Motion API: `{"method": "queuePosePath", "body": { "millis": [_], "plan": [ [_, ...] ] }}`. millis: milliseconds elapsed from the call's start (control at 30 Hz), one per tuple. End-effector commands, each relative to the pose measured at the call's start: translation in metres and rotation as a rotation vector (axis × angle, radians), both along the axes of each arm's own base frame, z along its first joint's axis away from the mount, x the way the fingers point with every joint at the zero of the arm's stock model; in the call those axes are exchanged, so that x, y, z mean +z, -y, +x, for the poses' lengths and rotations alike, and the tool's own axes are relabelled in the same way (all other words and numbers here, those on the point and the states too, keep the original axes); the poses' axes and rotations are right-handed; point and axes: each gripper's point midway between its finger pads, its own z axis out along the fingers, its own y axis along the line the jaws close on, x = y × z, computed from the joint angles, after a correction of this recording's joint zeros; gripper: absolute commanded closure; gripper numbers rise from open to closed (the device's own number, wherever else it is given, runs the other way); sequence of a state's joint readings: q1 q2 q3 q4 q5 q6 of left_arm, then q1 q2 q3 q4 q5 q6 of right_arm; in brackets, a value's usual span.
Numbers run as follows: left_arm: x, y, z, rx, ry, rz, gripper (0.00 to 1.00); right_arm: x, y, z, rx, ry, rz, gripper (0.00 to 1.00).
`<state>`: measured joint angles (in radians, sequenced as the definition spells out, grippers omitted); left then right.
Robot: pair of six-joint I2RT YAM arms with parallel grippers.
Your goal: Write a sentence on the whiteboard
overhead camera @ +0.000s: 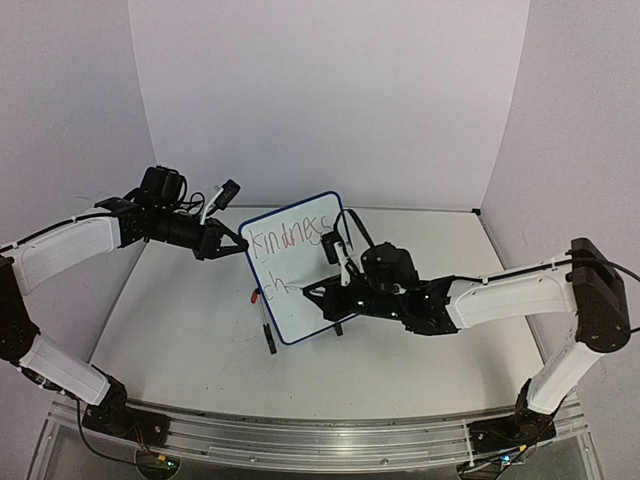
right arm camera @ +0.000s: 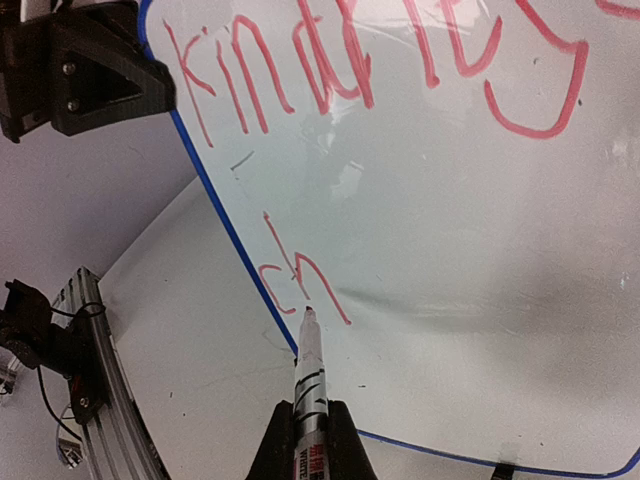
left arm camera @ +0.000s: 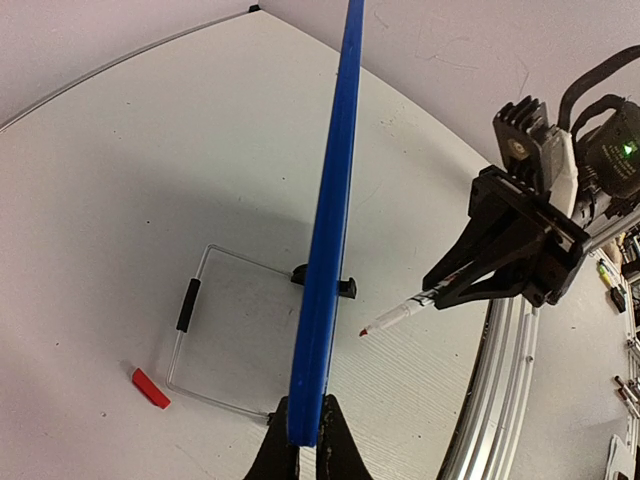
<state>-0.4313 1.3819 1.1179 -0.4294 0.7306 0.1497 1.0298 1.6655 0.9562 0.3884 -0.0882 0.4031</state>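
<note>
Our left fingers (left arm camera: 272,456) pinch the whiteboard (overhead camera: 300,285), our right fingers (right arm camera: 272,450) the marker (right arm camera: 308,385), the sentence (overhead camera: 290,238) stands at "ch": we need "a" next.

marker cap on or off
Off. The marker held in the right fingers shows its bare tip near the whiteboard, and a loose red cap lies on the table.

One whiteboard (overhead camera: 290,315), one marker (right arm camera: 308,385), one red cap (left arm camera: 150,388), two claws (overhead camera: 238,245) (overhead camera: 316,296).
</note>
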Motion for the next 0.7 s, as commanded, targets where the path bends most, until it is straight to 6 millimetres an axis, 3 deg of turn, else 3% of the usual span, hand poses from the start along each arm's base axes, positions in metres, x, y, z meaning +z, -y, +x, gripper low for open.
{"method": "queuePosePath", "body": {
  "millis": [0,233,500,667],
  "plan": [
    [-0.013,-0.004,-0.004,0.006,-0.012,0.057,1.00,0.042,0.004,-0.012,0.057,0.049,0.083,1.00],
    [-0.012,-0.005,-0.005,0.006,-0.010,0.056,1.00,0.052,0.010,-0.022,0.129,0.041,0.099,1.00],
    [-0.012,-0.005,-0.004,0.009,-0.010,0.059,1.00,0.044,0.029,-0.008,0.187,0.005,0.107,1.00],
    [-0.014,-0.005,-0.004,0.011,-0.011,0.063,1.00,0.045,0.028,-0.002,0.212,0.007,0.110,1.00]
  ]
}}
